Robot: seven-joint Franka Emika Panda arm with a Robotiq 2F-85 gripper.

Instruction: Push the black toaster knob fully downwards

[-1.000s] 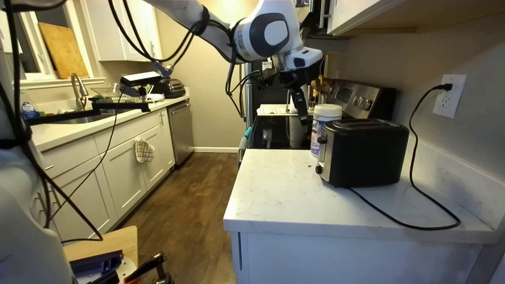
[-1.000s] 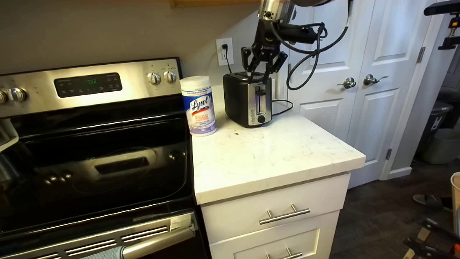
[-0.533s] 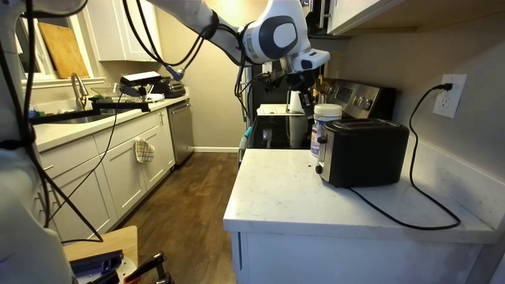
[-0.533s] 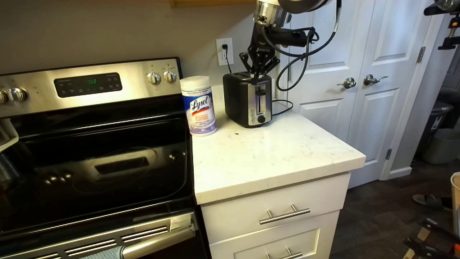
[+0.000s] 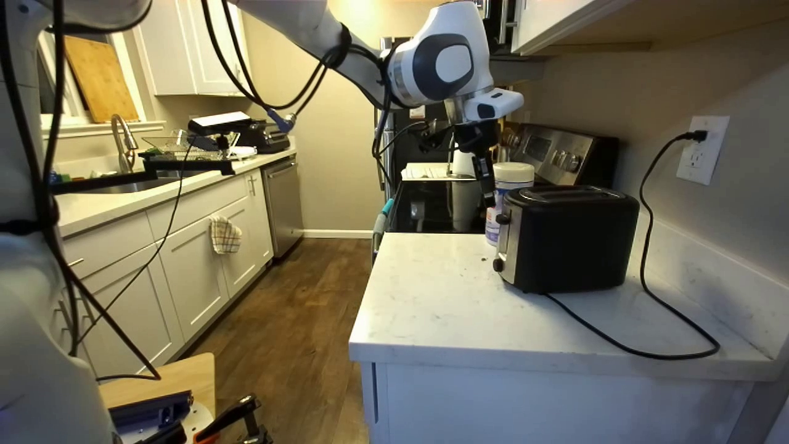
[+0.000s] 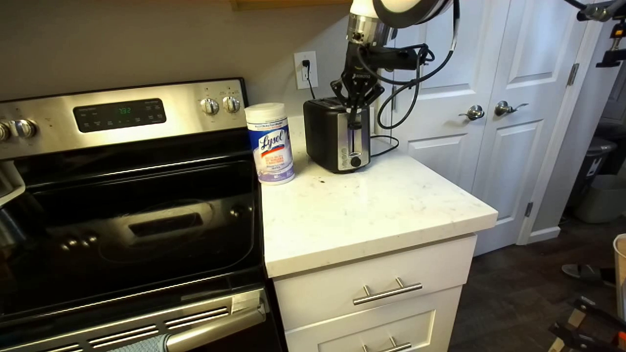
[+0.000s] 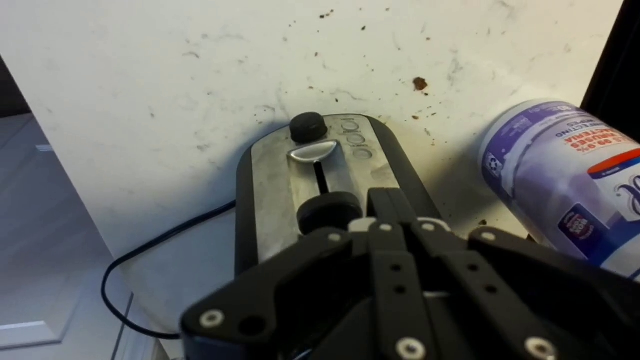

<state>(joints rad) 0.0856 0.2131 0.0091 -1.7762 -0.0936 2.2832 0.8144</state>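
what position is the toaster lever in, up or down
Up: the wrist view shows open slot between the lever knob and the dial low on the black toaster.

Holds closed gripper (image 7: 392, 201) just beside lever knob (image 7: 330, 212) of toaster (image 7: 275, 195), with wipes canister (image 7: 565, 165) near stove-side edge of countertop (image 7: 175, 125).

Toaster (image 5: 573, 240), right of centre in both exterior views: black body, silver end panel (image 7: 272, 200).
Toaster knob (image 7: 330, 212), centre of wrist view: black.
Dial (image 7: 308, 127), upper centre of wrist view: black.
Power cord (image 5: 666, 357): black.
Claw (image 6: 353, 125): black.
Robot arm (image 5: 296, 21): white, dark grey trim.
Canister (image 6: 274, 149): white lid (image 6: 264, 111); blue, red and purple printing on white.
Table (image 6: 376, 205): white, faint grey veining.
Stove (image 6: 146, 215), left of an exterior view: black top, silver panel (image 6: 186, 105), green digits (image 6: 125, 111).
Towel (image 5: 225, 235), left of an exterior view: pale, checked.
Wooden board (image 5: 102, 80), upper left: tan.
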